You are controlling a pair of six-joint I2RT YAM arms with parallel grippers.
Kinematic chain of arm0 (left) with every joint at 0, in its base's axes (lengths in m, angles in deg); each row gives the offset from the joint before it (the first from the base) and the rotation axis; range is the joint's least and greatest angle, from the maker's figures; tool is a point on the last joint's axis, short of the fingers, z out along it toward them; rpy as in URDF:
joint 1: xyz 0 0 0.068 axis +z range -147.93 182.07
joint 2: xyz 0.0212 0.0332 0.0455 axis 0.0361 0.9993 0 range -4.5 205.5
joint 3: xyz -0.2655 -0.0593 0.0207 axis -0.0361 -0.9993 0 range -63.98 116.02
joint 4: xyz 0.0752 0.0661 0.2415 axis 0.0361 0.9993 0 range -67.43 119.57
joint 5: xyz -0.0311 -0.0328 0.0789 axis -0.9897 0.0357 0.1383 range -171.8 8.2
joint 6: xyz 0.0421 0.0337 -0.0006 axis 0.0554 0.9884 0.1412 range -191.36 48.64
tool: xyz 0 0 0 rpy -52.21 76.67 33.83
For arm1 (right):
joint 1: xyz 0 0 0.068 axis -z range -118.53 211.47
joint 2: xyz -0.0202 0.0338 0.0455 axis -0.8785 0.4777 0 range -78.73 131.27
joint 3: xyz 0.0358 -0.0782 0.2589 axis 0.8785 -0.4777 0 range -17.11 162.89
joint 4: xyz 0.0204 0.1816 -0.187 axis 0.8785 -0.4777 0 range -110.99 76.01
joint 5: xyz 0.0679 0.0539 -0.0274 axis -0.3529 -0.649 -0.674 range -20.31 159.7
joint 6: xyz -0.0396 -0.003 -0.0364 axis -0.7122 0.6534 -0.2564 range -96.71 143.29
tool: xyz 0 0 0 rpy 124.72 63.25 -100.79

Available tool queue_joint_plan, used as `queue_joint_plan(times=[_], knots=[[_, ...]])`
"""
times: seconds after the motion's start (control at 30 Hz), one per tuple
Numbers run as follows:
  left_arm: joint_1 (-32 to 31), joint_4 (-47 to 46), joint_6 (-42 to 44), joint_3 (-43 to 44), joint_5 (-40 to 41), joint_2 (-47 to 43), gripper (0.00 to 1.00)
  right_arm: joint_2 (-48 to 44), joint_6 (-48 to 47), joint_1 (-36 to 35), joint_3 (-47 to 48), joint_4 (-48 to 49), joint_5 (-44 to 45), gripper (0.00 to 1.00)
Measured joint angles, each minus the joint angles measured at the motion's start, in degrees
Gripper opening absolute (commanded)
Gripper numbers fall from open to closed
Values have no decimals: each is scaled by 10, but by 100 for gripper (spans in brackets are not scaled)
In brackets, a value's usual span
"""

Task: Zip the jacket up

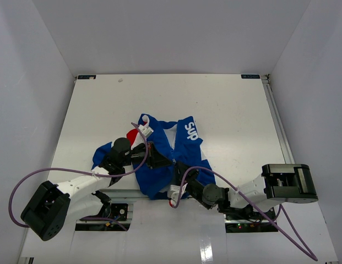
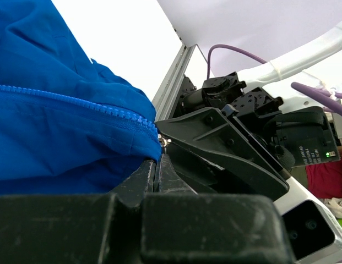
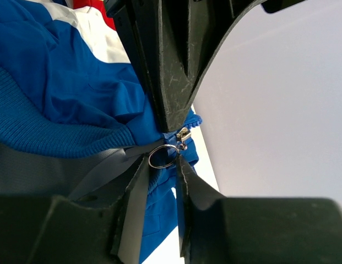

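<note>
The jacket [image 1: 159,168] is royal blue with white and red panels and white lettering; its zipper teeth [image 2: 77,102] match that blue. Between the black right hand [image 3: 158,165] fingers sits a silver ring [image 3: 150,158]. Behind the black left hand [image 2: 157,173], a purple cable [image 1: 49,170] crosses the white surface [image 1: 226,110].

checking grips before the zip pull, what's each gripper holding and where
Left gripper pinches the jacket at the end of its zipper. Right gripper straddles the zipper's ring pull; it does not grip it yet.
</note>
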Motion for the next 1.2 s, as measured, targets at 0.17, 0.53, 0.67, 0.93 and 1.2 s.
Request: queue_joint_plan(times=[0.17,0.53,0.67,0.93,1.2], knots=[[0,4,3,0,3,0,0,-12,3,0,0,0,0,27],[1,4,4,0,5,0,0,-48,34,0,0,0,-7,27],[1,4,4,0,5,0,0,-48,38,0,1,0,-7,31],[1,6,4,0,5,0,0,-45,44,0,9,0,-15,38],[1,6,8,0,5,0,0,-45,56,0,20,0,-22,31]])
